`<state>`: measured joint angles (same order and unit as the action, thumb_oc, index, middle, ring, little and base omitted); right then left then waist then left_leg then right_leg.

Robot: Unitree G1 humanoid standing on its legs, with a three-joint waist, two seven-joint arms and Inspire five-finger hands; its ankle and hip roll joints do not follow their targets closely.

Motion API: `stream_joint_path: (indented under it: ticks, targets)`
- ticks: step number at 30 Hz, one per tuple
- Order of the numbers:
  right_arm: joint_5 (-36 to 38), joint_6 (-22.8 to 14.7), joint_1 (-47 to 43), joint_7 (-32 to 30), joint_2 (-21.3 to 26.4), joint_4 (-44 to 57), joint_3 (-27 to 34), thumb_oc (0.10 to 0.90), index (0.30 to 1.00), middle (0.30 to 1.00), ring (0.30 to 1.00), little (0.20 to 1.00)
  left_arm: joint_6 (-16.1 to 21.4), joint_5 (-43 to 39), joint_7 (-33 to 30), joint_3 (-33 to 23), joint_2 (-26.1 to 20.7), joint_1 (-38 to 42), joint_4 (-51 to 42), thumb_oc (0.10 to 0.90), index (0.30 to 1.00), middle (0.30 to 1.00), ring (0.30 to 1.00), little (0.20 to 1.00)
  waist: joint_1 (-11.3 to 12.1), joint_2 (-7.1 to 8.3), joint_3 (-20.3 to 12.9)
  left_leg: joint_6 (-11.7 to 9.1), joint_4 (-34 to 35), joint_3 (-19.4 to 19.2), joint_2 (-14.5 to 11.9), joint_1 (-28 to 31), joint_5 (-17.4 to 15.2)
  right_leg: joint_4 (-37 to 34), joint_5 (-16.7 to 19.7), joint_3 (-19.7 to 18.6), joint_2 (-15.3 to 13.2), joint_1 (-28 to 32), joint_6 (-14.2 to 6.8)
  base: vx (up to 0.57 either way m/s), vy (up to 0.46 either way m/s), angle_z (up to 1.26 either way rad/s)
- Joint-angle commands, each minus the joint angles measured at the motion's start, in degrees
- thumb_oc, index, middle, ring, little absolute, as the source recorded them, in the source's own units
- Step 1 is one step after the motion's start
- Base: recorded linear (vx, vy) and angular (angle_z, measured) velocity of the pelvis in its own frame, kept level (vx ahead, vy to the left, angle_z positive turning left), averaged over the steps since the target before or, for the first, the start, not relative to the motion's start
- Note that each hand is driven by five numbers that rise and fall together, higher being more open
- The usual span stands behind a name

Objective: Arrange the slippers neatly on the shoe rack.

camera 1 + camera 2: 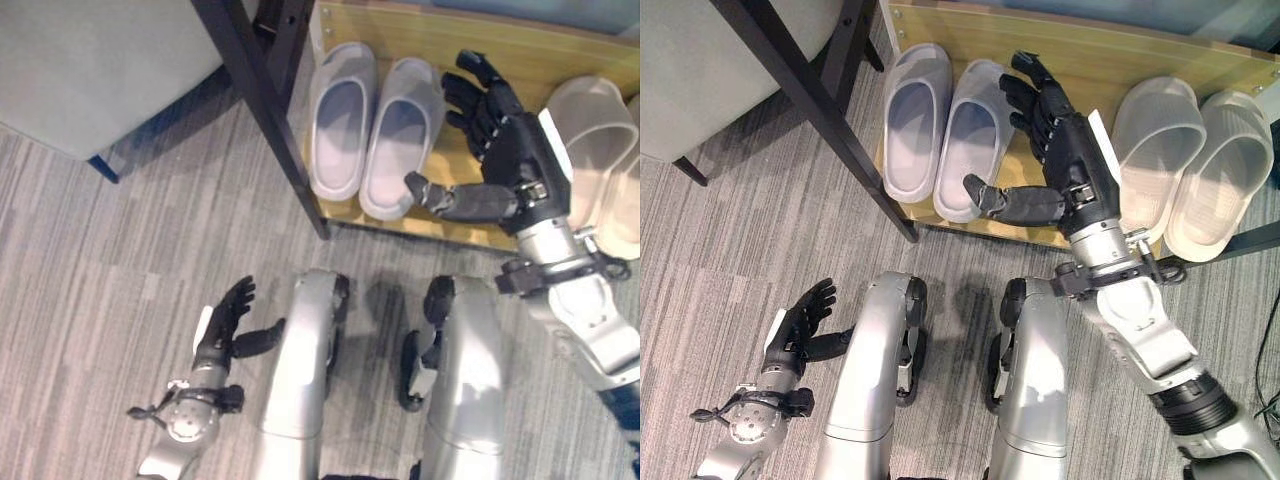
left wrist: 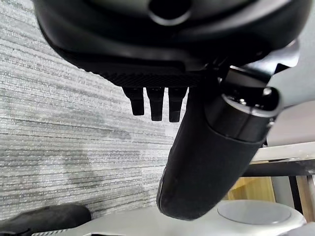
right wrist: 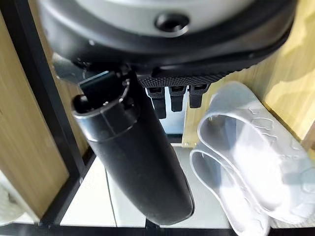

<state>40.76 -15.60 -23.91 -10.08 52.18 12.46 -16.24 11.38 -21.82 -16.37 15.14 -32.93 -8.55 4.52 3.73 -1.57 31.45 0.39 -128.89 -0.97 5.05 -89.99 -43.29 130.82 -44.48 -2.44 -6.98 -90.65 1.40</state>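
Two pairs: four slippers are seen on the wooden shelf of the shoe rack [image 1: 1200, 50], each pair side by side.
Left hand [image 1: 228, 318]: it is held low over the grey carpet [image 1: 90, 280], well apart from the rack; the fingers are straight and relaxed and nothing is held. It is judged to be idle.
Grey pair [image 1: 940, 130]: it is placed at the left end of the shelf, beside the black post [image 1: 820, 110], toes pointing inward. The heels rest just inside the front edge.
Right hand [image 1: 1065, 150]: it is stretched over the shelf between the pairs, fingers spread and empty, the thumb close to the heel of the inner grey slipper, probably for a push.
Beige pair [image 1: 1195, 165]: it is laid at the right, near the hand.
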Motion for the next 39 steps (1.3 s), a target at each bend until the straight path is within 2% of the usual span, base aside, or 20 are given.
stream_joint_path:
  ticks: [1, 4, 5, 11, 13, 14, 20, 26, 39]
  targets:
    - [7.6, -8.3, -8.3, 6.2, 2.4, 5.8, 1.2, 0.800, 0.900, 0.900, 0.900, 0.900, 5.2, 1.8, 1.2, -2.6, -3.8, -1.4, -5.8, 0.800, 0.900, 0.900, 0.900, 0.900, 3.6, 2.34, -1.7, -3.1, 2.8, 3.9, -0.3, 0.0, -3.4, 1.4, 3.1, -4.5, -0.7, 0.7, 2.2, 0.00, 0.000, 0.00]
    - [9.6, -8.1, -9.5, 8.4, 3.9, 5.7, -0.1, 0.800, 0.900, 0.900, 0.900, 0.900, 5.3, 2.1, 1.6, -2.6, -3.8, -1.3, -5.6, 0.800, 0.900, 0.900, 0.900, 0.900, 3.6, 2.37, -1.7, -3.2, 2.8, 4.0, -0.2, 0.0, -3.4, 1.4, 3.0, -4.5, -0.7, 0.7, 2.2, 0.00, 0.000, 0.00]
    - [12.1, -7.1, -11.0, 9.9, 5.6, 4.3, -2.2, 0.800, 0.900, 0.900, 0.900, 0.900, 5.5, 2.1, 2.2, -2.3, -4.3, -1.1, -5.9, 0.800, 0.900, 0.900, 0.900, 0.900, 4.1, 2.36, -1.7, -3.4, 2.8, 4.4, -0.1, 0.0, -3.4, 1.3, 2.9, -4.4, -0.8, 0.7, 2.2, 0.00, 0.000, 0.00]
    - [15.7, -4.4, -16.2, 12.6, 8.4, 0.3, -8.5, 0.800, 0.900, 0.900, 0.900, 0.900, 5.7, 2.4, 3.2, -1.7, -5.1, -0.4, -5.9, 0.800, 0.900, 0.900, 0.900, 0.900, 5.0, 2.32, -1.7, -3.7, 3.0, 5.0, -0.2, 0.0, -3.5, 1.2, 2.9, -4.3, -1.0, 0.7, 2.3, 0.00, 0.000, 0.00]
    - [15.8, -4.2, -17.4, 13.0, 9.1, 0.0, -9.9, 0.800, 0.900, 0.900, 0.900, 0.900, 5.8, 2.5, 3.3, -1.9, -5.0, -0.5, -5.9, 0.800, 0.900, 0.900, 0.900, 0.900, 4.9, 2.35, -1.7, -3.8, 3.1, 5.0, -0.2, 0.0, -3.5, 1.1, 2.9, -4.3, -1.1, 0.7, 2.3, 0.00, 0.000, 0.00]
    - [15.2, -3.5, -19.1, 13.3, 11.3, -1.4, -11.7, 0.800, 0.900, 0.900, 0.900, 0.900, 5.9, 2.6, 3.6, -1.7, -5.8, -0.4, -6.1, 0.800, 0.900, 0.900, 0.900, 0.900, 5.5, 2.51, -1.7, -3.9, 3.2, 5.4, -0.1, 0.0, -3.6, 1.1, 3.0, -4.2, -1.1, 0.7, 2.4, 0.00, 0.000, 0.00]
    - [13.0, -2.4, -25.3, 13.0, 13.7, -8.6, -16.8, 0.800, 0.900, 0.900, 0.900, 0.900, 6.3, 1.9, 4.8, -1.2, -7.1, -0.6, -6.4, 0.800, 0.900, 0.900, 0.900, 0.900, 6.3, 2.29, -1.7, -4.1, 3.4, 5.9, 0.0, 0.0, -3.7, 0.8, 3.2, -4.1, -1.3, 0.7, 2.4, 0.00, 0.000, 0.00]
    - [14.6, -1.6, -30.5, 15.1, 13.1, -16.8, -21.3, 0.800, 0.900, 0.900, 0.900, 0.900, 7.0, 1.1, 6.9, -0.3, -8.3, -0.5, -6.9, 0.800, 0.900, 0.900, 0.900, 0.900, 7.0, 1.68, -1.7, -4.2, 3.5, 6.2, 0.3, 0.0, -3.7, 0.7, 3.2, -3.9, -1.5, 1.0, 2.4, 0.00, 0.000, 0.00]
    - [18.0, -1.7, -36.9, 14.1, 7.7, -29.9, -22.5, 0.800, 0.900, 0.900, 0.900, 0.900, 7.4, -0.9, 8.1, 1.8, -9.3, 0.9, -6.0, 0.800, 0.900, 0.900, 0.900, 0.900, 7.9, 0.78, -1.7, -4.4, 3.7, 7.2, 0.9, 0.0, -3.7, 0.4, 3.1, -3.1, -1.7, 1.5, 2.7, 0.00, 0.000, 0.00]
